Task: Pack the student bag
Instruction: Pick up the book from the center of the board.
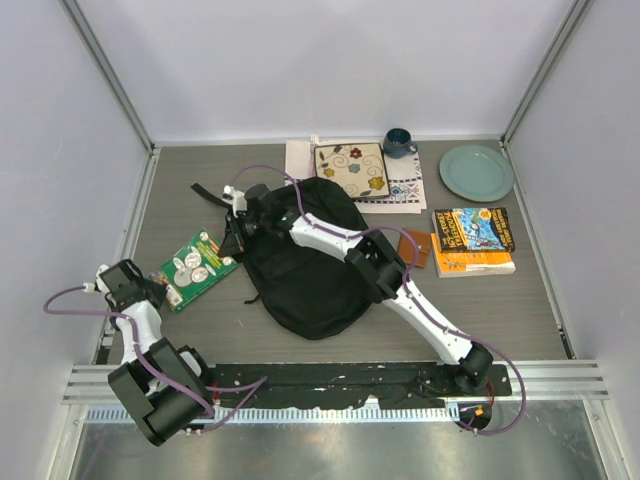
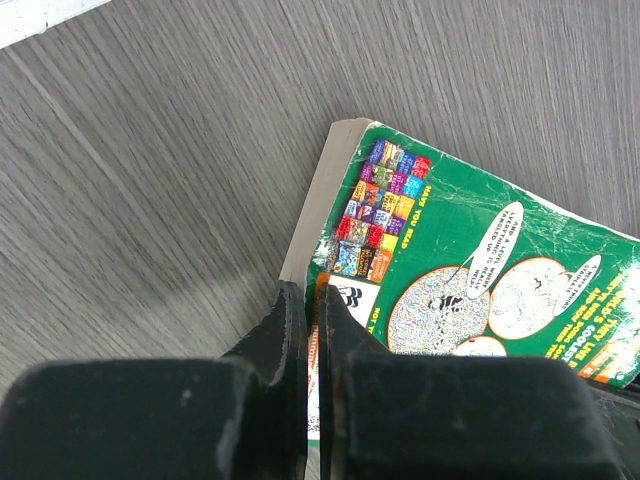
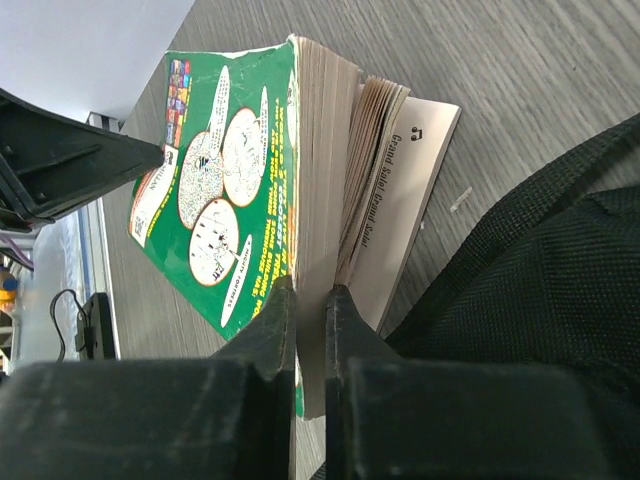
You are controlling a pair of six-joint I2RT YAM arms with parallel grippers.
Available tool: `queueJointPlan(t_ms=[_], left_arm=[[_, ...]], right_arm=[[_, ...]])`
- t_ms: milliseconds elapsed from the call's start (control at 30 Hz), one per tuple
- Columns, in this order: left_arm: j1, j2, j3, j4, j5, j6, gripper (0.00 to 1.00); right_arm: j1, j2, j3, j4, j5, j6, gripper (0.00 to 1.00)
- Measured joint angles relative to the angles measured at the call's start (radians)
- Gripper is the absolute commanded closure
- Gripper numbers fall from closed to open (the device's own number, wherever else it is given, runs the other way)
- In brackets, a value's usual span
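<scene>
Left hand (image 2: 312, 300) low, pinched nearly closed; right hand (image 3: 310, 295) outstretched, likewise.

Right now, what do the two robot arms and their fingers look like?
The left arm and right arm both have rounded white links between bulky black joints, on black bases. A purple cable loops along each one. The left arm's fingers are matte black, flat-sided and tapered, with scuffed edges, on a blocky black body. The right arm's fingers look the same. No markings show.
</scene>
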Motion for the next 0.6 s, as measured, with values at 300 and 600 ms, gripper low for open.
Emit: queueJointPlan(t_ms=[300,600], left_arm=[[-0.006,-0.056,0.156,-0.246,0.033,-0.007,0.06],[-0.047,-0.272,0.498,-0.520,0.013,-0.003,0.00]], right_arm=[[0.014,-0.046,-0.101,0.074,-0.023,0.106,1.00],[0.061,-0.373,-0.359,0.173,0.023,0.283,1.00]])
